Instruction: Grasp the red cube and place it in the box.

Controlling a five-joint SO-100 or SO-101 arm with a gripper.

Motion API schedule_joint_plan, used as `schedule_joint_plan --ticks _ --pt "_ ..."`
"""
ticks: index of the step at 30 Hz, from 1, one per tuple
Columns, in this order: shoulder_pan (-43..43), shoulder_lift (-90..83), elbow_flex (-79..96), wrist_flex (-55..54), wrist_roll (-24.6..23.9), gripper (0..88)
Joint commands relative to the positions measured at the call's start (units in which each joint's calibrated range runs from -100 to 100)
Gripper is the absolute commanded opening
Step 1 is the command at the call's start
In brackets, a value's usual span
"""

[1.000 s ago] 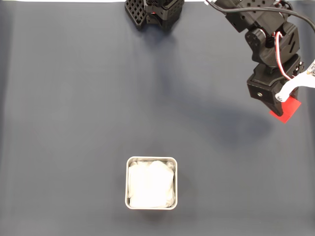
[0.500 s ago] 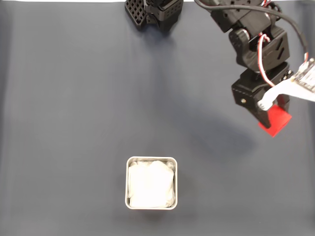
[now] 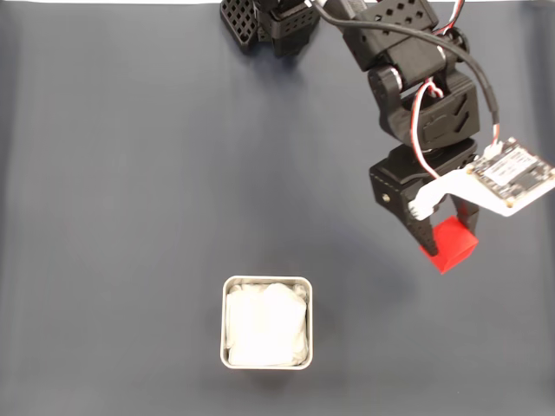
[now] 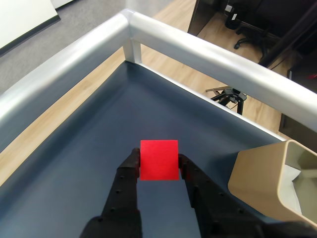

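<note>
The red cube (image 3: 449, 244) hangs above the dark mat at the right of the fixed view, pinched between the black fingers of my gripper (image 3: 442, 238). Seen from the wrist, the red cube (image 4: 158, 159) sits squarely between the two fingertips, and my gripper (image 4: 158, 163) is shut on it. The box (image 3: 266, 322), a square silver tin with a white lining, stands low in the middle of the fixed view, well to the left of the cube and below it.
The arm's black base (image 3: 273, 22) is at the top centre of the fixed view. A silver rail (image 4: 198, 47) edges the mat in the wrist view, with floor and a chair base beyond. A tan part (image 4: 272, 181) sits at the right of that view.
The arm has swung left and downward in the fixed view, carrying the red cube closer to the box. The box has stayed put.
</note>
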Motion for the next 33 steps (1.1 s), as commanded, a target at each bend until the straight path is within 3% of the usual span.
schedule_joint_plan --ticks 1,33 --pt "1.8 -4.4 -3.3 0.2 0.0 11.9" --pt "15.0 -8.2 -6.2 1.9 -0.6 10.9"
